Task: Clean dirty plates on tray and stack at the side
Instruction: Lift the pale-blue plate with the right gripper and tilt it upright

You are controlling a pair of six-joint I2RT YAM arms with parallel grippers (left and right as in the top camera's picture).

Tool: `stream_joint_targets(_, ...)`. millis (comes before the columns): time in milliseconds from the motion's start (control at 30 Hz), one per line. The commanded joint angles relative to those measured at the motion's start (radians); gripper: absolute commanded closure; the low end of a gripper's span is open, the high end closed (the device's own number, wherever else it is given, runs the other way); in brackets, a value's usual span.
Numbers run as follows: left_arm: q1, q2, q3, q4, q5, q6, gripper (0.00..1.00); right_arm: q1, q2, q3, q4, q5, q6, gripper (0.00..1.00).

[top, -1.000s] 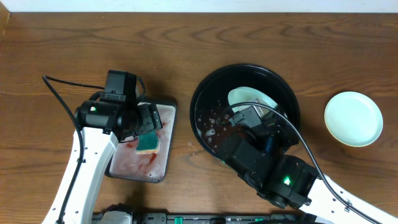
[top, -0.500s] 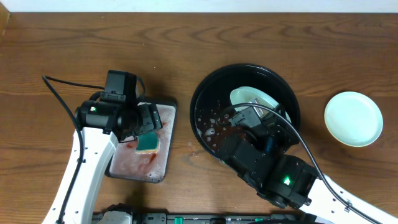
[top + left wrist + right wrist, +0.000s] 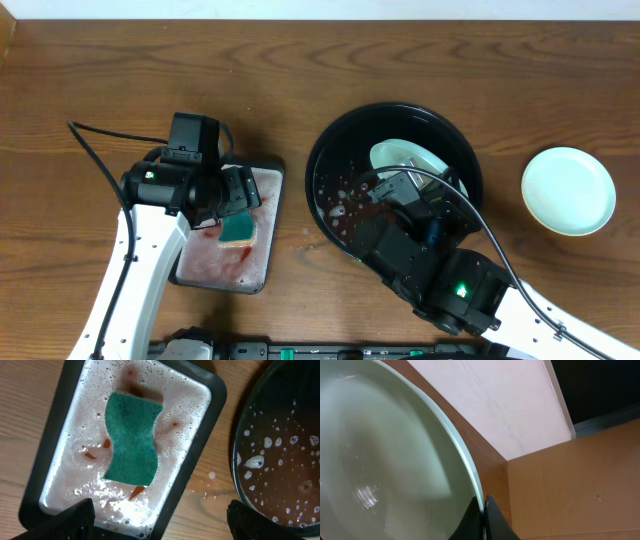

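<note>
right fingers (image 3: 483, 511) are pinched tight on the rim of a pale mint round plate (image 3: 380, 460), holding it over the far half of the big glossy black round tray (image 3: 315, 180), suds speckling its floor. left fingers (image 3: 240, 192) hang spread wide, gripping nothing, above the green sponge (image 3: 132, 440) lying in the foamy, red-tinged small rectangular tray (image 3: 65, 460). another mint plate (image 3: 568, 190) sits well off right on the brown wooden desk (image 3: 450, 60).

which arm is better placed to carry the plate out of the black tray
Right. The right claw grips the rim of the plate over the black tray, and the clean plate lies on that side. The left claw hangs open above the sponge.
</note>
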Motion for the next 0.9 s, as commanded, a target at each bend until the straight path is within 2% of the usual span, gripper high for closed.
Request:
stream_joint_targets(0,0.003,-0.002,0.002,-0.003,-0.002,0.01,0.15,0.007,-0.005,0.002,0.002,0.04,-0.007,0.99)
stream_joint_targets(67,0.003,-0.002,0.002,-0.003,-0.002,0.01,0.15,0.007,-0.005,0.002,0.003,0.04,-0.002,0.99)
stream_joint_targets(133,0.003,-0.002,0.002,-0.003,-0.002,0.01,0.15,0.007,-0.005,0.002,0.006,0.005,0.064,0.99)
stream_joint_targets(200,0.003,-0.002,0.002,-0.003,-0.002,0.01,0.15,0.002,-0.004,0.001,-0.021,0.014,0.047,0.99)
stream_joint_targets(233,0.003,-0.002,0.002,-0.003,-0.002,0.01,0.15,-0.01,-0.004,0.001,-0.02,0.048,0.082,0.99)
stream_joint_targets(267,0.003,-0.002,0.002,-0.003,-0.002,0.01,0.15,-0.014,-0.004,0.002,0.01,0.003,0.125,0.99)
stream_joint_targets(333,0.003,-0.002,0.002,-0.003,-0.002,0.01,0.15,-0.008,-0.001,0.002,0.031,-0.134,0.048,0.99)
stream_joint_targets(367,0.003,-0.002,0.002,-0.003,-0.002,0.01,0.15,-0.008,0.002,0.001,0.018,-0.116,0.038,0.99)
stream_joint_targets(400,0.003,-0.002,0.002,-0.003,-0.002,0.01,0.15,-0.01,0.005,0.002,0.005,-0.069,0.071,0.99)
stream_joint_targets(433,0.003,-0.002,0.002,-0.003,-0.002,0.01,0.15,-0.013,0.005,0.002,0.011,-0.072,0.151,0.99)
stream_joint_targets(467,0.003,-0.002,0.002,-0.003,-0.002,0.01,0.15,-0.011,0.005,0.002,0.019,-0.103,0.167,0.99)
stream_joint_targets(533,0.003,-0.002,0.002,-0.003,-0.002,0.01,0.15,-0.002,0.009,0.001,0.012,-0.123,0.09,0.99)
stream_joint_targets(600,0.003,-0.002,0.002,-0.003,-0.002,0.01,0.15,-0.008,0.017,0.001,0.001,0.008,0.125,0.99)
stream_joint_targets(633,0.003,-0.002,0.002,-0.003,-0.002,0.01,0.15,-0.01,0.019,0.002,0.027,0.014,0.159,0.99)
stream_joint_targets(733,0.003,-0.002,0.002,-0.003,-0.002,0.01,0.15,0.011,0.021,0.002,0.061,-0.02,0.039,0.99)
stream_joint_targets(867,0.003,-0.002,0.002,-0.003,-0.002,0.01,0.15,0.008,0.026,0.002,0.069,0.023,0.061,0.99)
